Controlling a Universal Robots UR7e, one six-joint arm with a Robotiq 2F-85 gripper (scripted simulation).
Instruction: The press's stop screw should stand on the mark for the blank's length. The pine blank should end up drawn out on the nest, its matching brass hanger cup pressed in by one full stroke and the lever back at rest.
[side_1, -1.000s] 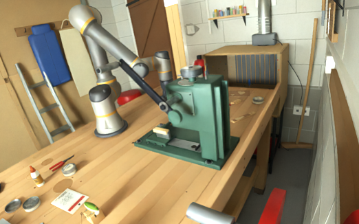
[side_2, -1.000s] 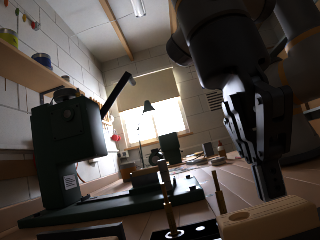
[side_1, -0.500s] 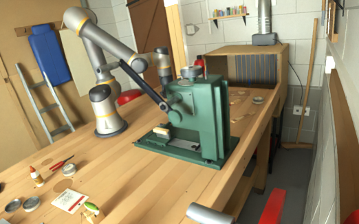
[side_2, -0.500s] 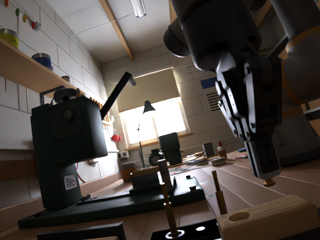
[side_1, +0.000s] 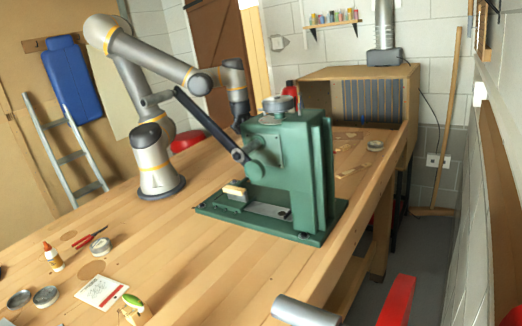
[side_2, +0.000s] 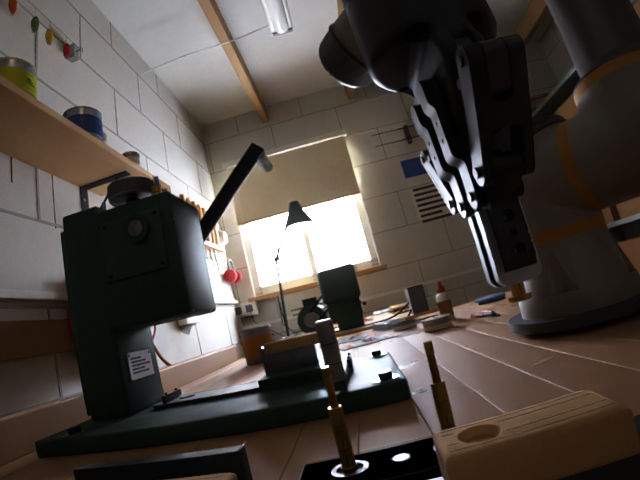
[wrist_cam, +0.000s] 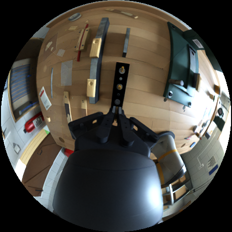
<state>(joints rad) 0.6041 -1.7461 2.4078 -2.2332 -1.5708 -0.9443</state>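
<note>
A pine blank (side_1: 234, 190) sits on the nest at the front of the green press (side_1: 287, 170), whose black lever (side_1: 205, 122) slopes up toward the arm. The stop screw's round knob (side_1: 278, 104) stands on top of the press. A small brass hanger cup (side_2: 518, 293) is clamped in my closed gripper (side_2: 509, 279), lifted above the bench behind the press. Below it a black peg strip (wrist_cam: 119, 85) carries two more brass pieces on pegs (side_2: 337, 421). Another pine blank with a round hole (side_2: 537, 439) lies beside that strip.
The wooden cabinet (side_1: 360, 95) stands at the far end of the bench, with scraps and a tin (side_1: 375, 145) before it. A long grey rail with two pine blanks (wrist_cam: 96, 65) lies beside the peg strip. Glue, pliers, tins and a card (side_1: 101, 291) occupy the near corner.
</note>
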